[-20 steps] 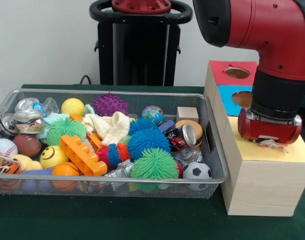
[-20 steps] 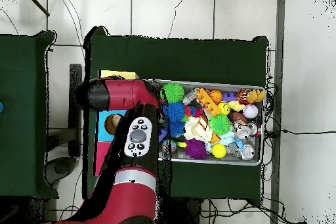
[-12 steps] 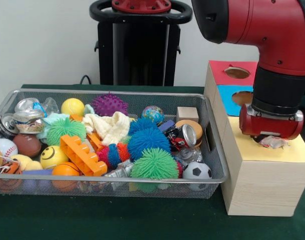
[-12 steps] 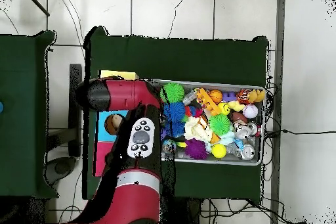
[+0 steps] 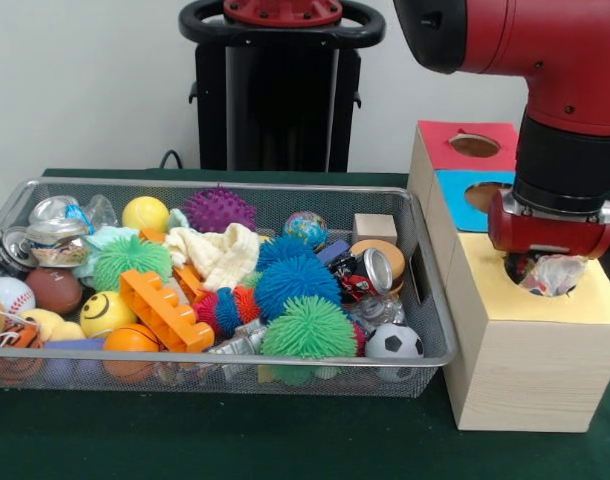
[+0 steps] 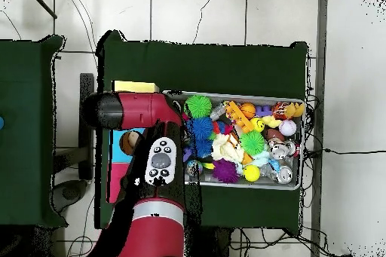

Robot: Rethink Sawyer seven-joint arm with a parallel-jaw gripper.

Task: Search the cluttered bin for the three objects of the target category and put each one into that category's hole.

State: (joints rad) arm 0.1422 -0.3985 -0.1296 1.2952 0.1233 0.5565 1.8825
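A crumpled wad of clear plastic point(image 5: 555, 274) sits in the mouth of the round hole point(image 5: 521, 279) in the yellow top of the wooden box point(image 5: 520, 375). My gripper point(image 5: 547, 270) hangs just above that hole, open, with the wad loose between its fingers. The wire bin point(image 5: 235, 357) on the left is full of mixed toys, with crushed shiny cans at its left end point(image 5: 55, 240) and near its right wall point(image 5: 373, 270). In the overhead view the red arm point(image 6: 154, 156) covers the gripper and most of the box, and only a yellow strip point(image 6: 136, 86) and parts of the blue and red sections show.
The box also has a blue section point(image 5: 465, 195) and a red section point(image 5: 465, 145), each with its own hole. Spiky balls, an orange block point(image 5: 165, 310), a cloth point(image 5: 220, 255) and small sports balls crowd the bin. The bin's right wall stands close to the box.
My gripper has risen off the yellow top. This uncovers the hole and more of the plastic wad, which was mostly hidden under it before.
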